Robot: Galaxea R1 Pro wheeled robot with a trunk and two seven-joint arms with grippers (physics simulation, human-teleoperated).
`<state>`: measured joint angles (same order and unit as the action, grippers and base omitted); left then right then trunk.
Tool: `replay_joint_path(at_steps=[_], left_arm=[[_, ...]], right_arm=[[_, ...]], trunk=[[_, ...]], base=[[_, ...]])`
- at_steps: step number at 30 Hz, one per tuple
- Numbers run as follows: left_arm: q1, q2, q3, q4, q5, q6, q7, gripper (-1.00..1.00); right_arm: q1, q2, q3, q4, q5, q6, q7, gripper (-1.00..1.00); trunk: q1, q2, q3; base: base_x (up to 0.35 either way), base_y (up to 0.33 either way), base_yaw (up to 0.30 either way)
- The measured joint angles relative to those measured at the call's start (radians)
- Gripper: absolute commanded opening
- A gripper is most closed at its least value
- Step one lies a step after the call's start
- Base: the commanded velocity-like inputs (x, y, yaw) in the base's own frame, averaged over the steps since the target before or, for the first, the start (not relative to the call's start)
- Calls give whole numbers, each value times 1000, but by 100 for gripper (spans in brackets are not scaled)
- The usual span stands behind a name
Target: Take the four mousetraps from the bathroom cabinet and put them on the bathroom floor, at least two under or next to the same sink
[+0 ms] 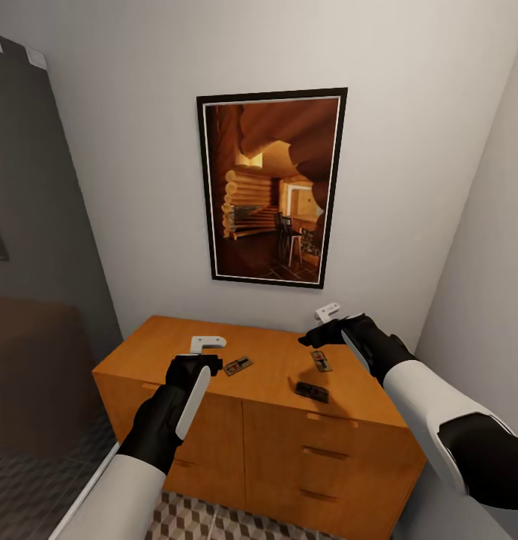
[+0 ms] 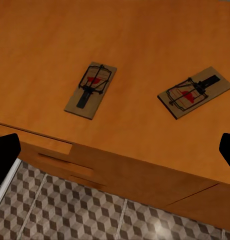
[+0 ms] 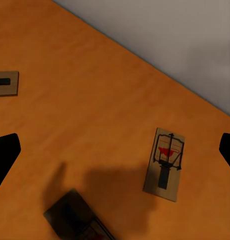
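Four mousetraps lie on the cabinet (image 1: 214, 360) surface, both tools spread and empty above them.
Left tool (image 1: 208, 346) hovers beside the left mousetrap (image 1: 238, 365); right tool (image 1: 327, 322) should descend squarely over the mousetrap (image 1: 321, 361) beneath, avoiding the front mousetrap (image 1: 312, 391).

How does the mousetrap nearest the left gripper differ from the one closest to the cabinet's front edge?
The left mousetrap lies in full light, its pale wood plain; the front mousetrap looks dark, in shadow. The left one sits further back on the cabinet, by the left gripper; the front one nearly reaches the edge. Both lie flat, untouched.
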<state>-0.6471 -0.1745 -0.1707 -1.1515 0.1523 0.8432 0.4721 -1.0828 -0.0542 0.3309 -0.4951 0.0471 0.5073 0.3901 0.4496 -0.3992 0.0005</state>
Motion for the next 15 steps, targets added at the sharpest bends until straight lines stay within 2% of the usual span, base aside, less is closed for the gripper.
replay_joint_path(at_steps=[5,9,12,13,15], left_arm=[[0,0,0,0,0,0,0,100],[0,0,0,0,0,0,0,100],[0,0,0,0,0,0,0,100],[0,0,0,0,0,0,0,100],[0,0,0,0,0,0,0,100]], right_arm=[[0,0,4,7,2,1,0,100],[0,-1,27,27,4,1,0,100],[0,-2,64,44,5,1,-1,100],[0,-3,99,56,6,1,-1,100],[0,-4,138,70,6,1,0,100]], trunk=[[0,0,0],[0,0,0],[0,0,0],[0,0,0],[0,0,0]], base=[[0,0,0],[0,0,0],[0,0,0],[0,0,0],[0,0,0]])
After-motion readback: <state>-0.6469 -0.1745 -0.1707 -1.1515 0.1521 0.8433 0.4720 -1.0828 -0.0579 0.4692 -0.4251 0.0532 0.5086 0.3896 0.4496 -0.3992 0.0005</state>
